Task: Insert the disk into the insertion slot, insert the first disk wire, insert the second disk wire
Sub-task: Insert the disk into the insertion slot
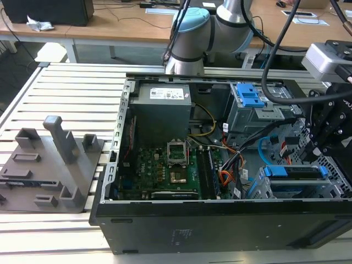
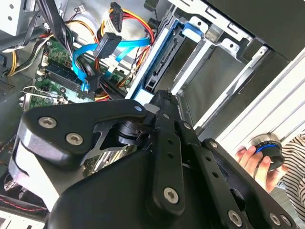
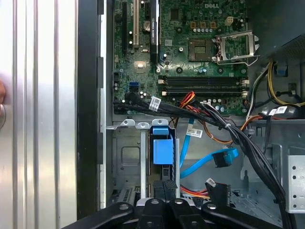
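Disk seating is the step in hand, we judge. The disk [image 3: 161, 149] stands on edge inside the insertion slot [image 3: 125, 164]. The gripper [image 3: 164, 190] sits at its outer end with the jaws drawn in tight, holding nothing as far as we can tell. Finishing calls for a straight push along the slot (no twist) until the blue carrier is home. We count one disk, one slot and one second disk wire [image 3: 200, 165], its plug end free just beside the cage, with one black plug [image 3: 217, 186] near it. One person's hand [image 2: 250, 160] rests outside the case.
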